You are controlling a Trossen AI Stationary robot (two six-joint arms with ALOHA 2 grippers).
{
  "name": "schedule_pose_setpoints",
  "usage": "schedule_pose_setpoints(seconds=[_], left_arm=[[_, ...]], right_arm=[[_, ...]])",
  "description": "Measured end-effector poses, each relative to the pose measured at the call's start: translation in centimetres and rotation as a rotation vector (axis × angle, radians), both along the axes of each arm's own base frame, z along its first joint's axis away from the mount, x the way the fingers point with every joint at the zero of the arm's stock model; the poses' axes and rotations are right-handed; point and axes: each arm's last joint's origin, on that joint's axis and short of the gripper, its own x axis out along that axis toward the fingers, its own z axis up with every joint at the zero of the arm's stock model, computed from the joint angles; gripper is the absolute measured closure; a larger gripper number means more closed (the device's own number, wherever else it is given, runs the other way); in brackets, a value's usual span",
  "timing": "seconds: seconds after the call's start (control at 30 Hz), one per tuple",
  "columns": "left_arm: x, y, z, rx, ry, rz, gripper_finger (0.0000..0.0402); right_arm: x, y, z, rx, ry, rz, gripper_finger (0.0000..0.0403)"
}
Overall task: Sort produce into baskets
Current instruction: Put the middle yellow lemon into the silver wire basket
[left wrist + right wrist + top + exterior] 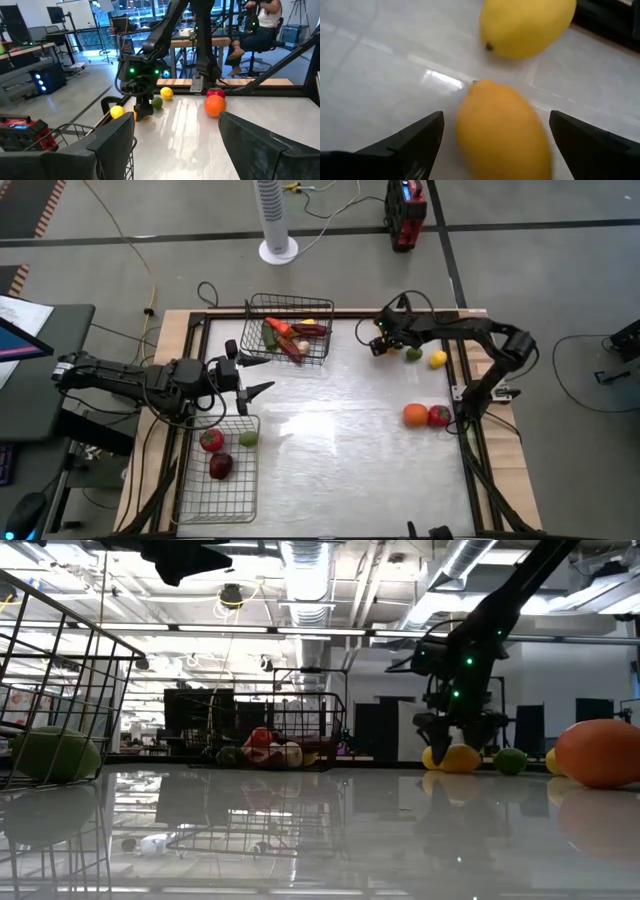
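My right gripper (379, 347) is open and slants down at the table's far side. Its fingers stand on either side of an orange-yellow lemon (502, 132) that lies on the table, without touching it. A second yellow lemon (527, 22) lies just beyond. A lime (413, 354) and another lemon (438, 359) lie to the right of the gripper. An orange (415, 415) and a tomato (439, 416) rest near the right edge. My left gripper (258, 375) waits open and level at the left, above the table between the two baskets.
The far wire basket (290, 305) holds a carrot, a chilli and other vegetables. The near-left basket (215, 505) holds a tomato, a lime and a dark red fruit. The white tabletop (340, 460) lies bare between them. A seated person (260, 25) is beyond the table.
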Motion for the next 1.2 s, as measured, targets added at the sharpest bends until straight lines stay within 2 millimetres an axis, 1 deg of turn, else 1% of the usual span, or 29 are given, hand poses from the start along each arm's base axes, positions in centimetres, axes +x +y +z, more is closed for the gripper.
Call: schedule_pose_setpoints(seconds=[0.17, 0.27, 0.53, 0.67, 0.8, 0.97, 1.07, 1.2], left_arm=[[0.0, 0.0, 0.0, 0.003, 0.000, -0.001, 0.0123], [0.0, 0.0, 0.0, 0.002, 0.000, -0.001, 0.0123], [0.0, 0.0, 0.0, -0.004, -0.002, -0.003, 0.0123], [0.0, 0.0, 0.0, -0.008, -0.003, -0.007, 0.0123], [-0.5, 0.0, 0.2, -0.011, -0.008, -0.033, 0.0123], [-2.2, 0.1, 1.1, -0.032, -0.058, -0.044, 0.0123], [-3.0, 0.1, 1.4, -0.063, -0.089, -0.080, 0.0123], [-3.3, 0.0, 1.6, -0.074, -0.100, -0.129, 0.0123]], right_arm=[[0.4, 0.7, 0.1, 0.008, 0.012, 0.028, 0.0015], [0.5, 0.9, 0.0, 0.008, 0.015, 0.044, 0.0026], [0.5, 1.4, -0.1, 0.041, 0.035, 0.062, 0.0095], [1.0, 2.3, -0.1, 0.071, 0.024, 0.108, 0.0119], [2.4, 4.1, 0.0, 0.099, 0.000, 0.197, 0.0123], [4.9, 7.7, 0.6, 0.095, -0.040, 0.335, 0.0125], [6.5, 10.1, 1.5, 0.082, -0.085, 0.414, 0.0125], [8.9, 13.3, 3.1, 0.039, -0.193, 0.533, 0.0126]])
